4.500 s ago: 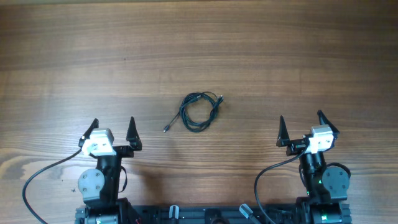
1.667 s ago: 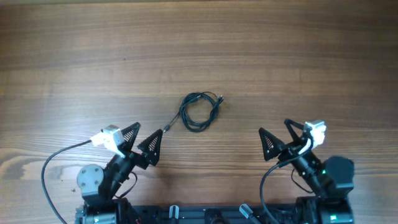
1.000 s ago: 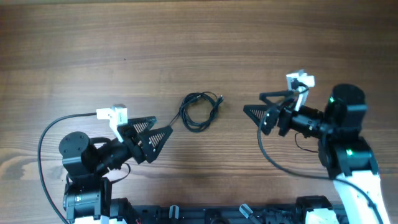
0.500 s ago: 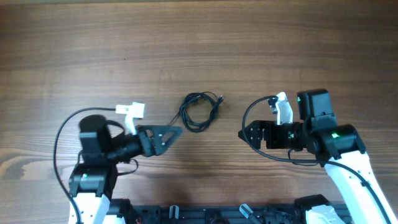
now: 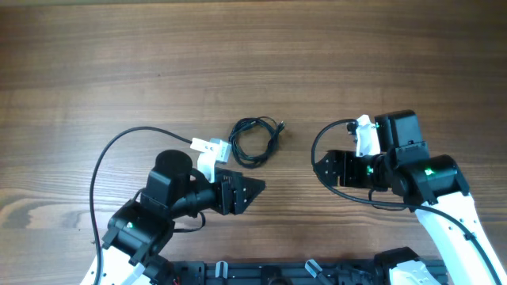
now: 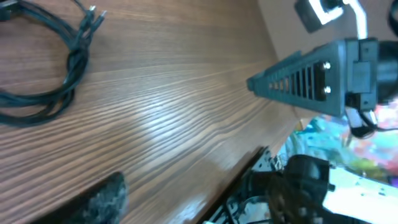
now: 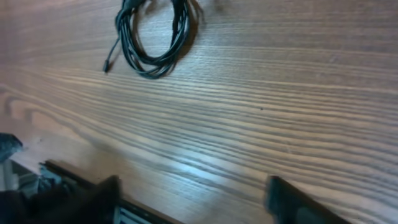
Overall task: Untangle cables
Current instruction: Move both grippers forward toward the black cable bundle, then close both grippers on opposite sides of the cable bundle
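The cables (image 5: 269,146) are a thin dark wire coiled in one small loop on the wooden table, with tiny plug ends at its upper right. My left gripper (image 5: 242,192) is open and empty, just below the coil and pointing right. My right gripper (image 5: 329,168) is open and empty, to the right of the coil. The coil shows at the top left of the left wrist view (image 6: 70,68) and at the top of the right wrist view (image 7: 152,37). In the right wrist view my fingers (image 7: 193,190) stand wide apart above bare wood.
The wooden table (image 5: 253,55) stretches behind the coil. Thick black arm cables (image 5: 317,146) loop at the left (image 5: 107,158) and by the right arm. The right gripper's finger (image 6: 305,81) shows in the left wrist view. The table's near edge (image 7: 81,177) lies close.
Both arms rose from their rest poses and swung toward the centre. The left gripper has moved right, below the coil. The coil has not moved.
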Controlling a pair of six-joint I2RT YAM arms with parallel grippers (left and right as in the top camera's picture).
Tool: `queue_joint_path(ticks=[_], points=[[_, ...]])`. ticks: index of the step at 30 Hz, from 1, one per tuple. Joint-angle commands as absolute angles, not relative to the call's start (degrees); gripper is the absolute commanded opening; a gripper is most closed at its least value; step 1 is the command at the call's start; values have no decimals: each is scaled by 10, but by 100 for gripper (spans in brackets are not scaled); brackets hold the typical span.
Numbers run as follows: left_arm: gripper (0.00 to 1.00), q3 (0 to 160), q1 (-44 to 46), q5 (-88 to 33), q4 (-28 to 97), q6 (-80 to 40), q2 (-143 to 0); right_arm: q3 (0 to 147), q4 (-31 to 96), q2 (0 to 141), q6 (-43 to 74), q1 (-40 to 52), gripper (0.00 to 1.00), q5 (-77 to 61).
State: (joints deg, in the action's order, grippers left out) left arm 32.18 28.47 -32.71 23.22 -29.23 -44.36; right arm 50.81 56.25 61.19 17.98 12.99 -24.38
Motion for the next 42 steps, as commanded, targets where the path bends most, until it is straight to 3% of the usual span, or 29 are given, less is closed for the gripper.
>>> queue_joint_path(ticks=[1,4,7,10,17,24,33,39,42], points=[[68,334,286,-240,241,-296,-443,519,558,614,183,133,53,-196],[71,335,286,-125,247,-323,-450,519,533,616,169,133,55,-138],[72,347,284,-40,249,-348,-479,519,487,633,143,134,78,-137],[75,393,265,-36,263,-358,-536,519,442,676,150,147,99,-137],[86,548,224,-35,374,-333,-688,519,390,770,167,188,100,-155],[80,576,212,-35,379,-335,-733,519,316,797,165,258,100,-174],[78,548,227,-33,380,-300,-754,519,236,801,261,289,100,-58],[68,545,227,-36,330,-259,-834,519,251,801,259,289,100,-58],[67,545,227,-40,309,-258,-863,519,276,801,256,289,100,-58]])
